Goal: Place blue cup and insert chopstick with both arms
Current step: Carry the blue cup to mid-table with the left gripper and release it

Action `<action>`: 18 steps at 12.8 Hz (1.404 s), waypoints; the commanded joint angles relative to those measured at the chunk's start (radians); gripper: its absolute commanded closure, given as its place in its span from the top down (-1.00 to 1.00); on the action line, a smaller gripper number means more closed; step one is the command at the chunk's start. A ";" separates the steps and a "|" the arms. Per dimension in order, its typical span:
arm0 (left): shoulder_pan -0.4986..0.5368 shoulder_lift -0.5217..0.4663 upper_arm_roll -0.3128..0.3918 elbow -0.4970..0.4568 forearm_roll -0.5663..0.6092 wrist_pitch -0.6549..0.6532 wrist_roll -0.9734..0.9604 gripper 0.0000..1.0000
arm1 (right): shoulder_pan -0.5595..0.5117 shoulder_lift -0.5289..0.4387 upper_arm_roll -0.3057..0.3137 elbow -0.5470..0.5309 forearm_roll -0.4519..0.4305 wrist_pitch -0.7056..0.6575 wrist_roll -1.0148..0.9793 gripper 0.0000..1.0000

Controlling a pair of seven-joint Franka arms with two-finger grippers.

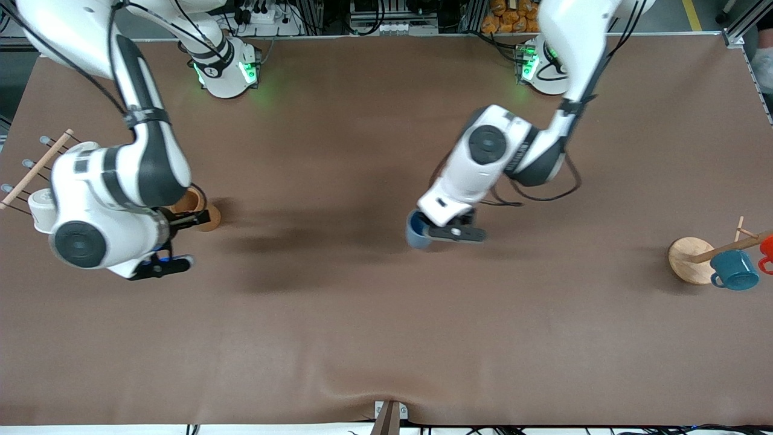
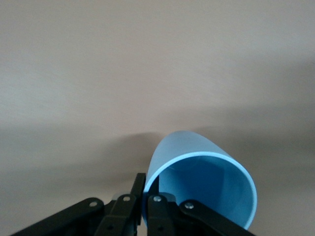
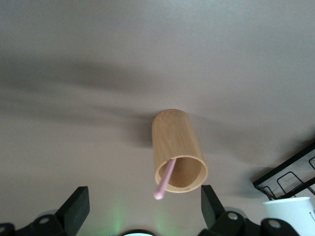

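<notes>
Near the tabletop's (image 1: 362,338) middle, the left tool (image 1: 457,233) pinches the blue cup's (image 2: 206,187) rim, largely hiding it. Over the wooden holder (image 3: 178,150) containing the chopstick (image 3: 165,180), the right tool (image 3: 145,209) hangs released.

View: left wrist camera, looking past my own jaws.
Left gripper (image 2: 145,204): my black jaws stand nearly together, pinching one thin wall between them.
Grip site: rim of the blue cup (image 2: 202,184); one finger (image 2: 137,189) lies on the outer wall, the other (image 2: 160,209) inside the mouth.
Cup attitude: tilted, open mouth turned toward my camera, brighter blue interior exposed, paler blue outer wall receding toward the worktop (image 2: 147,64).
Cup contents: interior looks bare as far as I can see into it.
Worktop: plain brown surface, with a soft dark shadow band running across it and around the cup's base end.
Contact cup to worktop: cannot tell from here.
</notes>
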 commanded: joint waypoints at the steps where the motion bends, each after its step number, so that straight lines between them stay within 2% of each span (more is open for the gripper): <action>1: -0.091 0.118 0.026 0.125 0.004 -0.020 -0.052 -1.00 | 0.069 0.030 -0.006 0.026 -0.070 -0.013 0.000 1.00; 4: -0.124 0.150 0.027 0.132 0.022 -0.020 -0.076 -1.00 | 0.054 0.040 -0.006 0.026 -0.085 -0.016 -0.019 1.00; 7: -0.138 0.165 0.024 0.135 0.046 -0.020 -0.078 -1.00 | 0.016 0.040 -0.008 0.011 -0.082 -0.038 -0.214 1.00; 9: -0.151 0.168 0.026 0.142 0.044 -0.020 -0.078 -1.00 | -0.003 0.041 -0.008 0.003 -0.075 -0.037 -0.257 1.00; 10: -0.153 0.172 0.024 0.142 0.044 -0.020 -0.079 -0.78 | -0.002 0.041 -0.008 -0.014 -0.075 -0.033 -0.260 1.00; 11: -0.155 0.173 0.026 0.142 0.046 -0.020 -0.081 0.90 | -0.003 0.040 -0.008 -0.023 -0.075 -0.028 -0.262 1.00; 12: -0.161 0.172 0.026 0.143 0.042 -0.020 -0.093 1.00 | -0.003 0.040 -0.008 -0.034 -0.075 -0.020 -0.260 1.00; 15: -0.161 0.144 0.027 0.163 0.044 -0.026 -0.139 1.00 | -0.006 0.038 -0.008 -0.051 -0.073 0.010 -0.245 1.00; 18: -0.148 0.100 0.027 0.233 0.041 -0.141 -0.151 1.00 | -0.006 0.038 -0.008 -0.049 -0.070 0.010 -0.242 0.98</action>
